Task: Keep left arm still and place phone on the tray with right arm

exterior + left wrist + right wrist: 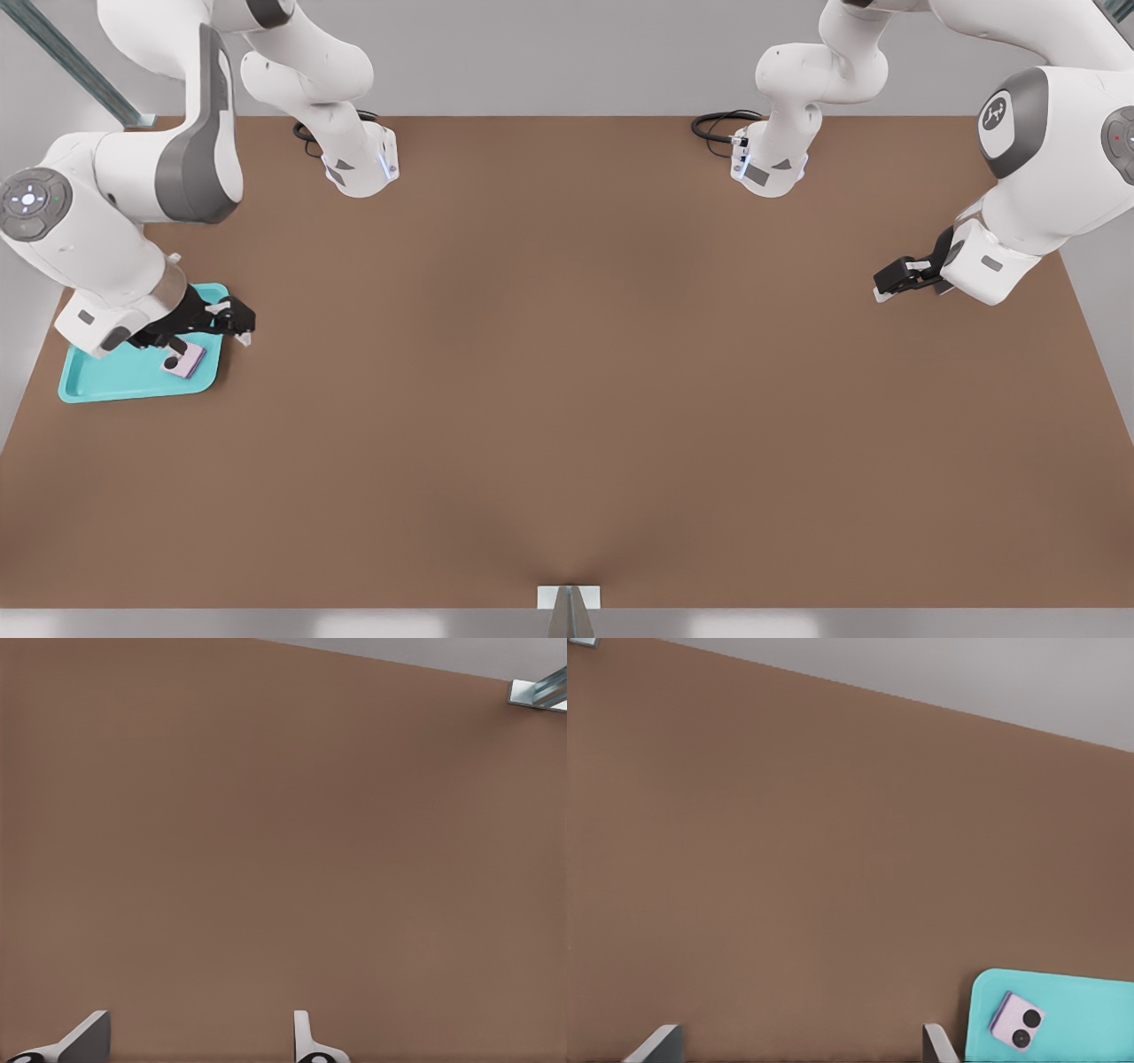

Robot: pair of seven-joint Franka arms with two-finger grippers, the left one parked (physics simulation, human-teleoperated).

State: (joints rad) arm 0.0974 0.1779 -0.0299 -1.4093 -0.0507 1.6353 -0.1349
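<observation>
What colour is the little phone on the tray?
Lilac-pink phone with two black lenses, clearest in the right wrist view; the gripper hangs over the tray.

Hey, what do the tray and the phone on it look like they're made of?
The tray looks like moulded plastic: uniform turquoise, matte, rounded corners, low rim. The phone, lying flat on it, has a smooth lilac-pink shell, plastic or coated metal, with two glossy black lenses, probably glass. Being renders, neither is certain. The gripper sits open at the tray's edge, clear of the phone.
</observation>
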